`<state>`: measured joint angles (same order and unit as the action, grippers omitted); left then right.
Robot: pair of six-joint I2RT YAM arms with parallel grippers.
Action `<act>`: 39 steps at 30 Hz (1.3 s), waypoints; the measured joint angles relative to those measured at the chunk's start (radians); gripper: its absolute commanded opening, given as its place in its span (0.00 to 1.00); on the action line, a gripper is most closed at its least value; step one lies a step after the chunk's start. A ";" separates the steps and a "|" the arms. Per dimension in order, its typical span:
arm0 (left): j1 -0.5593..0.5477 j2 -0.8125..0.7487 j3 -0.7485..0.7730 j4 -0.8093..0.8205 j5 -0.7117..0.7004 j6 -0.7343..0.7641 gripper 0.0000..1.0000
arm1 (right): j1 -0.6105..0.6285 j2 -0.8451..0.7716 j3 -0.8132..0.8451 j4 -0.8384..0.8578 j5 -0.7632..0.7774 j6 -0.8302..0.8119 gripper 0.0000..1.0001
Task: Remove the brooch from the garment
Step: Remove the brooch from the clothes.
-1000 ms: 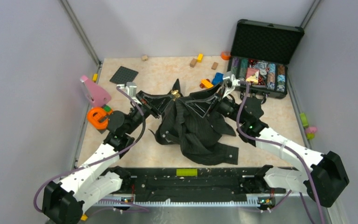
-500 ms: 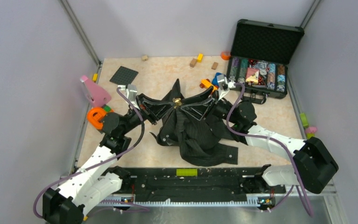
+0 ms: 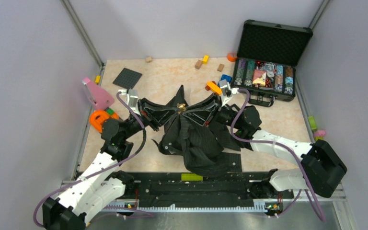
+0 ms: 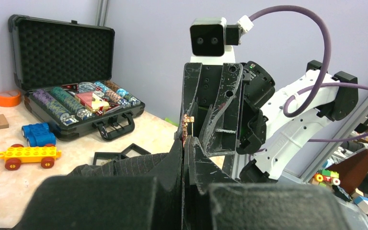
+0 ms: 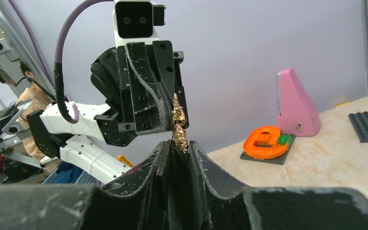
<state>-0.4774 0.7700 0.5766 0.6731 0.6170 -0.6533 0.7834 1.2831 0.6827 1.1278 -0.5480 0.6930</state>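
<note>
The garment [image 3: 199,139], a dark pinstriped shirt, lies bunched mid-table, with one peak pulled up between both grippers. The tiny gold brooch [image 3: 182,106] sits at that peak. My left gripper [image 3: 176,109] and right gripper [image 3: 188,109] meet tip to tip at it. In the left wrist view the left gripper [image 4: 187,140] is shut, with the brooch [image 4: 188,125] edge-on at its tips. In the right wrist view the right gripper [image 5: 178,143] is partly open around dark fabric [image 5: 172,182] just below the brooch [image 5: 178,120].
An open black case of poker chips [image 3: 268,76] stands back right. A black baseplate [image 3: 127,76], a pink block [image 3: 97,94] and an orange piece [image 3: 99,120] are at the left. Toy blocks [image 3: 213,87] and black square frames [image 4: 120,155] lie behind the shirt.
Both grippers have come closer together at the brooch and shifted slightly toward the near side. The right arm has swung left, and the shirt is pulled up into a tighter peak.
</note>
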 measured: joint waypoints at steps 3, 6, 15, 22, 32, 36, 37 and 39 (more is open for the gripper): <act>0.000 0.000 0.000 0.002 0.011 -0.004 0.00 | 0.003 0.001 0.000 0.006 0.000 0.000 0.23; 0.000 0.000 0.000 0.009 0.019 -0.007 0.00 | 0.006 0.001 0.000 0.012 0.000 0.006 0.21; 0.005 0.011 0.000 0.029 0.037 -0.017 0.00 | 0.006 0.001 0.000 0.014 0.003 0.015 0.14; 0.006 0.015 0.001 0.039 0.045 -0.019 0.00 | 0.006 0.000 0.000 0.013 0.013 0.024 0.11; 0.008 0.027 0.012 0.044 0.062 0.028 0.00 | 0.007 0.000 0.000 0.008 0.035 0.068 0.05; 0.005 0.029 0.020 0.035 0.072 0.074 0.00 | 0.006 0.000 0.001 0.003 0.038 0.087 0.05; 0.005 0.028 0.026 0.022 0.072 0.089 0.00 | 0.006 0.000 0.006 -0.009 0.039 0.092 0.05; 0.004 0.026 0.037 -0.002 0.071 0.116 0.00 | 0.006 0.000 0.015 -0.027 0.040 0.097 0.05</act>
<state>-0.4732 0.7959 0.6140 0.6712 0.6880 -0.5377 0.7895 1.2835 0.6979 1.1011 -0.5083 0.7895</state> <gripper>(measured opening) 0.013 0.061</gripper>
